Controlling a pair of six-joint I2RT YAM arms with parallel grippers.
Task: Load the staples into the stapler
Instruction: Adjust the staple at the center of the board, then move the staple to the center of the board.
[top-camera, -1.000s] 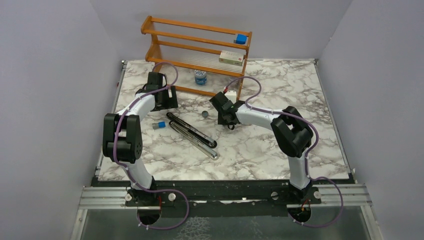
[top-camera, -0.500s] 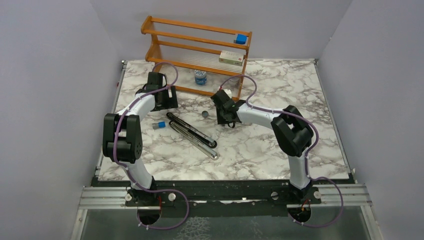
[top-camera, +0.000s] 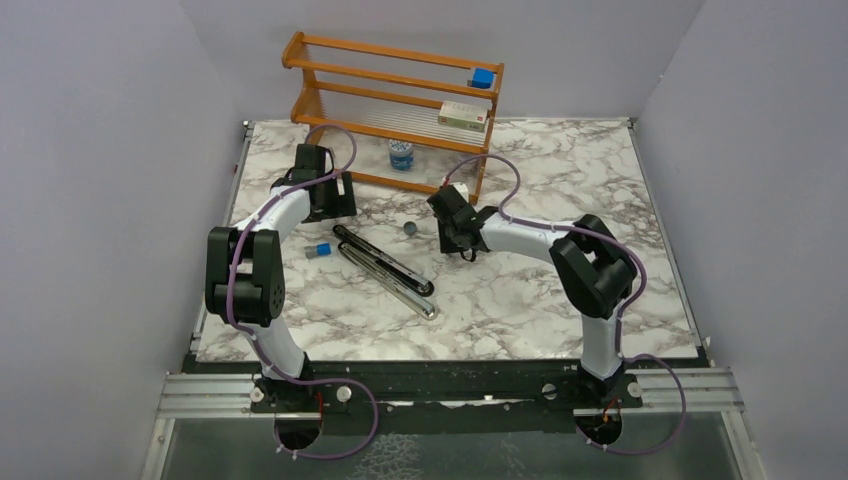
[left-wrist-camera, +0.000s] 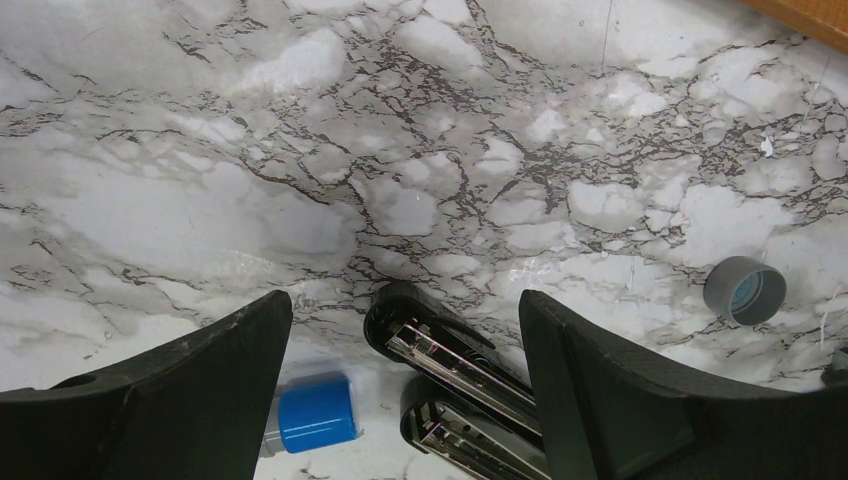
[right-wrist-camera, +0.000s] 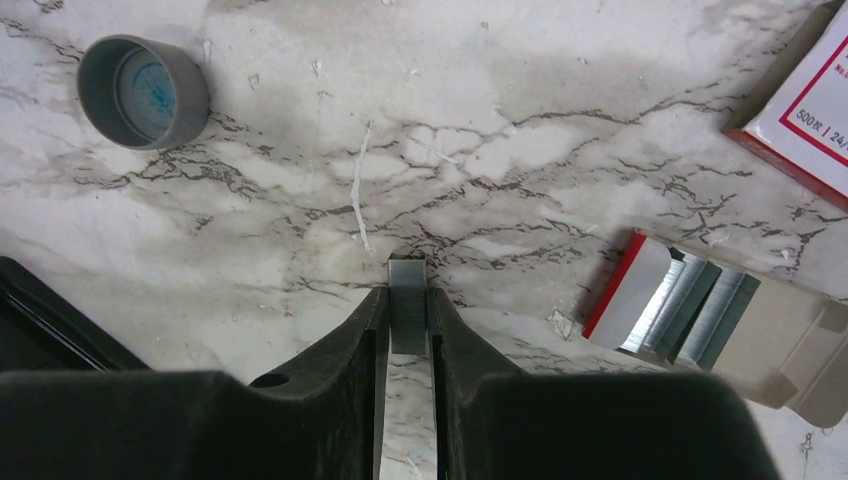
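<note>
The staple strip (right-wrist-camera: 407, 287) is pinched between your right gripper's (right-wrist-camera: 407, 312) fingertips beside the opened staple box (right-wrist-camera: 770, 335), so the pickup is in hand; next carry it to the opened stapler (top-camera: 385, 263), lying under your wide-open left gripper (left-wrist-camera: 405, 325), and line it up with the channel.

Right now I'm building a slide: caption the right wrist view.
Right claw grips a staple strip; grey cap and opened staple box lie nearby.
</note>
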